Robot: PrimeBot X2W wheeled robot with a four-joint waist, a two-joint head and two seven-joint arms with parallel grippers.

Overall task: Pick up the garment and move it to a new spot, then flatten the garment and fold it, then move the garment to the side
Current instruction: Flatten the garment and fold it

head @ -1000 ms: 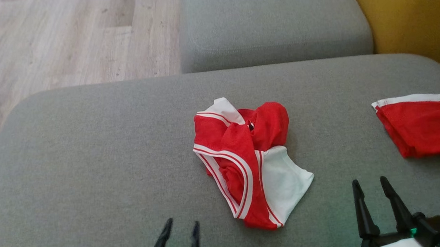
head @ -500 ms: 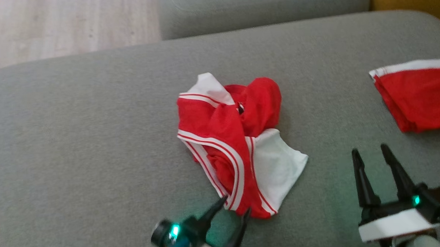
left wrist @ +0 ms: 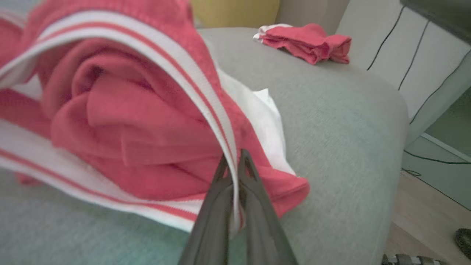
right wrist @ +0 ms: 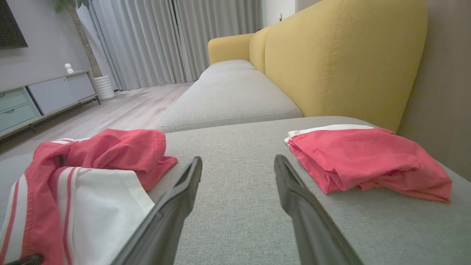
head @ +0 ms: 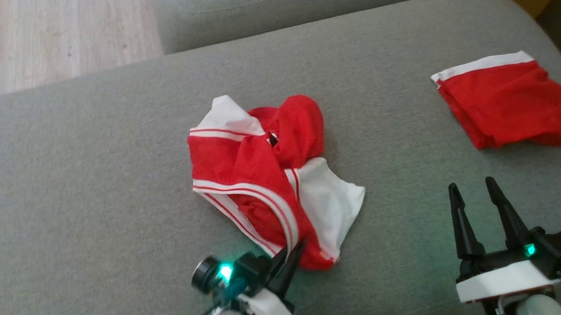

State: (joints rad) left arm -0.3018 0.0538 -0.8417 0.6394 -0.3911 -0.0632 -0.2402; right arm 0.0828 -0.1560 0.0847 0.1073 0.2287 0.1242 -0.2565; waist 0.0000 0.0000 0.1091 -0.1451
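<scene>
left wrist view: your left gripper (left wrist: 233, 162) is clamped on the striped hem of the garment (left wrist: 121, 121) — it lies crumpled on the grey cushion (head: 76, 183); your right gripper (head: 470, 184) stands wide open, empty, nearby.

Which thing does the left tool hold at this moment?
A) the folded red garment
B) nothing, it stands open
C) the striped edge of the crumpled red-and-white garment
C: the left tool is shut on the striped edge of the crumpled red-and-white garment.
</scene>
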